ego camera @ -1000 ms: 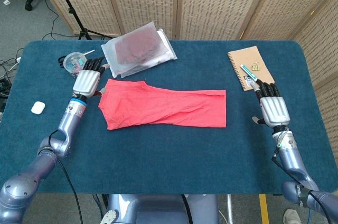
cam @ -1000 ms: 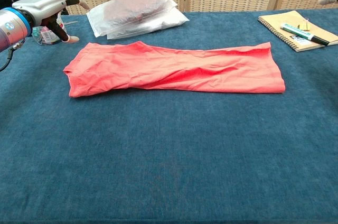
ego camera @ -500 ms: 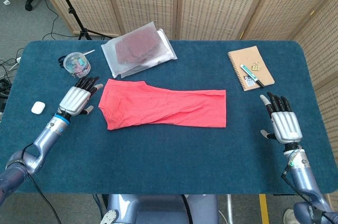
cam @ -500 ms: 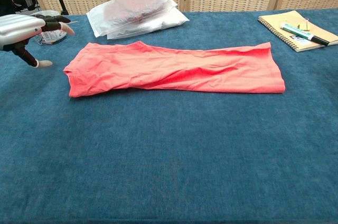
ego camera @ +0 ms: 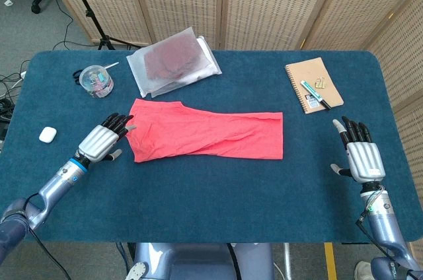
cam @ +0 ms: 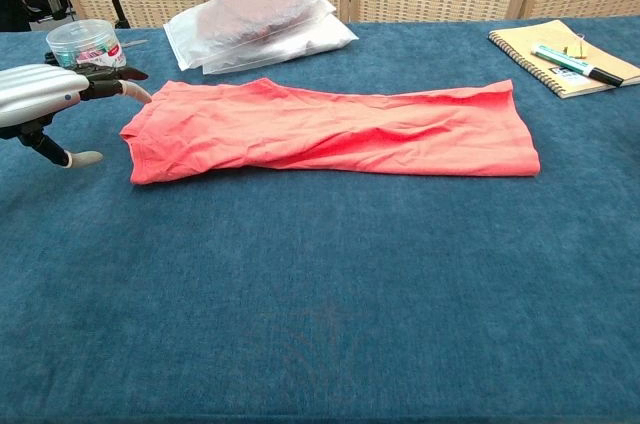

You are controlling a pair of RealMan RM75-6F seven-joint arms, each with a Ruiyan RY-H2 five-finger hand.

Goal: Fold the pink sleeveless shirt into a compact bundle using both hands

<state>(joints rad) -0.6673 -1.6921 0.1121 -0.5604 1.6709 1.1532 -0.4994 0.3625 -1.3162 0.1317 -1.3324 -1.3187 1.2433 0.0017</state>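
The pink sleeveless shirt (ego camera: 205,133) (cam: 330,130) lies flat on the blue table, folded lengthwise into a long strip running left to right. My left hand (ego camera: 101,141) (cam: 45,99) hovers open just off the strip's left end, its fingertips almost at the cloth and nothing in its grip. My right hand (ego camera: 363,156) is open well to the right of the shirt, near the table's right edge, holding nothing. The chest view does not show the right hand.
A plastic bag with dark red cloth (ego camera: 173,61) (cam: 258,24) lies behind the shirt. A clear tub (ego camera: 96,81) (cam: 83,43) stands at the back left. A notebook with a marker (ego camera: 313,86) (cam: 562,57) lies at the back right. A small white case (ego camera: 47,135) sits near the left edge.
My left hand has drawn back toward me and now points its fingers at the shirt's left end. My right hand has pulled back and rightward, away from the notebook. The shirt has not moved.
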